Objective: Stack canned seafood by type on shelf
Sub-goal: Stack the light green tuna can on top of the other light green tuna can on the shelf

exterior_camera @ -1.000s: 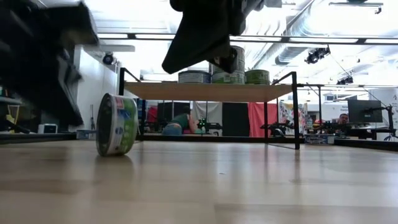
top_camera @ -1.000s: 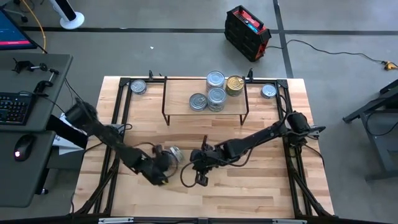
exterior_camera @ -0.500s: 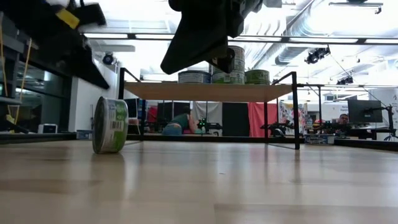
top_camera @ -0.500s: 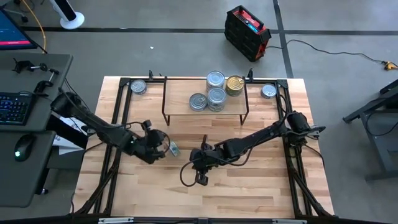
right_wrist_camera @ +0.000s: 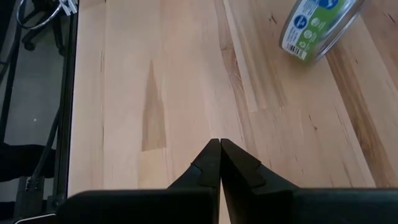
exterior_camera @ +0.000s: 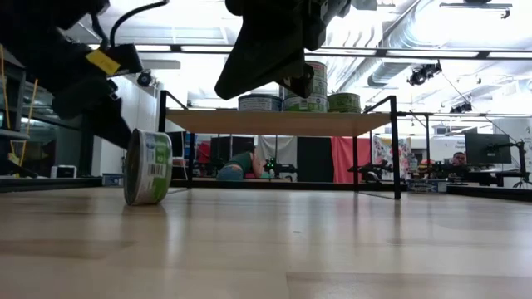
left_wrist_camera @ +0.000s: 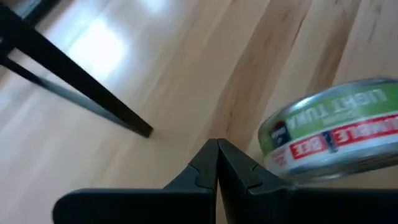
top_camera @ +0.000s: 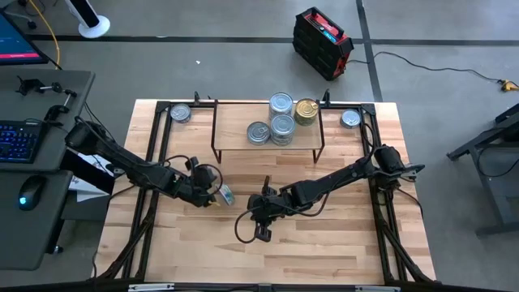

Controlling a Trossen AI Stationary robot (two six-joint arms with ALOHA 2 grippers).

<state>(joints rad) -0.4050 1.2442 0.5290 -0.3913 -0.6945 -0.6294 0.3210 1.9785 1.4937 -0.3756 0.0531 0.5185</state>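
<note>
We see 1 tuna tin (top_camera: 226, 195) on edge just beside our closed, empty left claw (top_camera: 212, 193); right claw (top_camera: 261, 235) closed, farther.

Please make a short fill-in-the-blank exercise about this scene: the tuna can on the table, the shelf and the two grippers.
1. The tuna can on the table stands on its ____.
2. The fingers of the left gripper are ____.
3. The gold tin rests on the ____.
4. The right gripper holds ____.

Missing words: edge; shut; shelf; nothing
</note>
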